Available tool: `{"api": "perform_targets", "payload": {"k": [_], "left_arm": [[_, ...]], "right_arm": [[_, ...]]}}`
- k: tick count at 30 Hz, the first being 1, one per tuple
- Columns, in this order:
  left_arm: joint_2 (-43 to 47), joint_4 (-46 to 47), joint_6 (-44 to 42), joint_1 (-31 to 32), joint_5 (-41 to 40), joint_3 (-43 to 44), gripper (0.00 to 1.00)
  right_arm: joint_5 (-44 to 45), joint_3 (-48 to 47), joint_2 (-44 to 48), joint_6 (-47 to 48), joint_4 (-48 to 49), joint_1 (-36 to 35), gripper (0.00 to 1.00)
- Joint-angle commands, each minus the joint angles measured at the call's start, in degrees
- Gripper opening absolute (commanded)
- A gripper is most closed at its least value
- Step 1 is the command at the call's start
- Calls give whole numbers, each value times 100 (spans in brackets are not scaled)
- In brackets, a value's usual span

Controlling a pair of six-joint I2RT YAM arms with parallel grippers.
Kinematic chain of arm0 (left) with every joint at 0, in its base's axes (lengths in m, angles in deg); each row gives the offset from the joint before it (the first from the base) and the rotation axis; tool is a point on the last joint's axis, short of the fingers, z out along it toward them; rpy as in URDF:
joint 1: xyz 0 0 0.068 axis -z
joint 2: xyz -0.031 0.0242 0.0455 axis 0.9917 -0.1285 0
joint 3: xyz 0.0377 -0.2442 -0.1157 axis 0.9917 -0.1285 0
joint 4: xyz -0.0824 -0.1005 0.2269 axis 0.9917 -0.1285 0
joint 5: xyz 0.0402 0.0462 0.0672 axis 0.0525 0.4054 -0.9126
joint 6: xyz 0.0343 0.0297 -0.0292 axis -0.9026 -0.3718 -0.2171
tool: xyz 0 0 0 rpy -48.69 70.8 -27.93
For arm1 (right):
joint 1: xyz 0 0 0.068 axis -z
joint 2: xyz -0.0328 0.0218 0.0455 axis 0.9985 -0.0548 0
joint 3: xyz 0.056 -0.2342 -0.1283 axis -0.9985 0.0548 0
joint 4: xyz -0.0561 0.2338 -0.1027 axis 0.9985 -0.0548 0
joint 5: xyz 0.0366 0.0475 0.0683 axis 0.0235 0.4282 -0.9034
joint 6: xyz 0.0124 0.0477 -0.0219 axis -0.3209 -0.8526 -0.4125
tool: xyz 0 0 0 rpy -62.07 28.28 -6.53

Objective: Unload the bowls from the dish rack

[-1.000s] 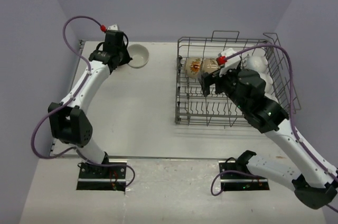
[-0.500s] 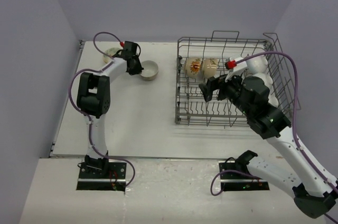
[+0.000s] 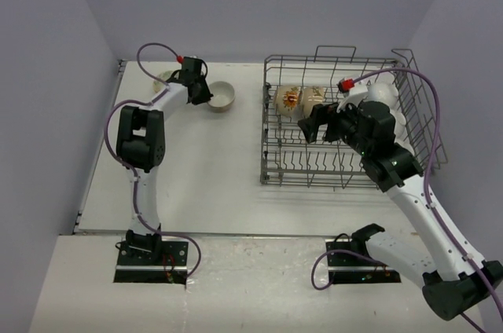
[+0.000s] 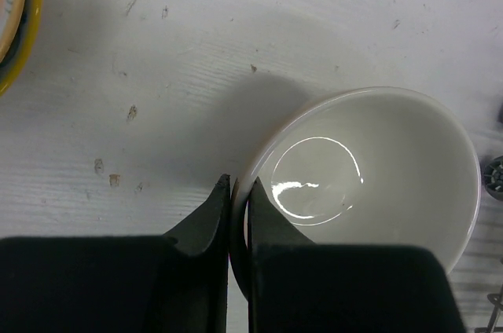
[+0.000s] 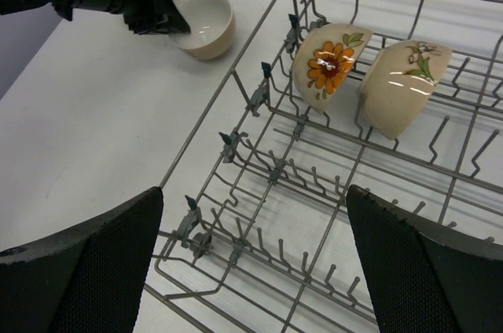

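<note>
While left gripper (image 4: 238,199) pinches near rim of plain bowl (image 4: 377,160), jaws almost closed, one finger inside wall and one outside, bowl sits upright on table (image 3: 196,176).

- Bowl near far edge, clear gap to dish rack (image 3: 266,113) left wall. Broad bare tabletop toward near edge.
- Right gripper (image 5: 251,223) spread wide, holding nothing, above rack's bare tines.
- On table: at least three bowls. Plain bowl, plus yellow-rimmed bowl (image 4: 9,19) with another nested in it, toward far left corner.
- In rack: two flower-marked cream bowls (image 5: 328,66) on edge, side by side, far left.
- White bowls (image 3: 383,96) behind right arm: at least two, full count unclear.
</note>
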Motion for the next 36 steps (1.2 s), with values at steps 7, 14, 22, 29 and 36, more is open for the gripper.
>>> {"api": "perform_targets", "payload": {"k": [7,14,22,29,36], "left_arm": [[-41,-141,-50,-48,-222,499,0],[170,-124,21,-48,-257,156,23],[986,-282,223,-48,-442,-370,100],[3092,-194,179,189,-450,-1241,100],[5652,-379,47,1050,-829,-2356,100]], "right_arm": [[-697,-54,-165,-319,405,330,99],[-1232,-28,-473,-548,589,752,99],[-2217,25,-859,-610,844,1638,99],[-2483,-667,-1999,-469,678,2159,99],[-3333,-1442,-3513,-504,695,2879,99]]}}
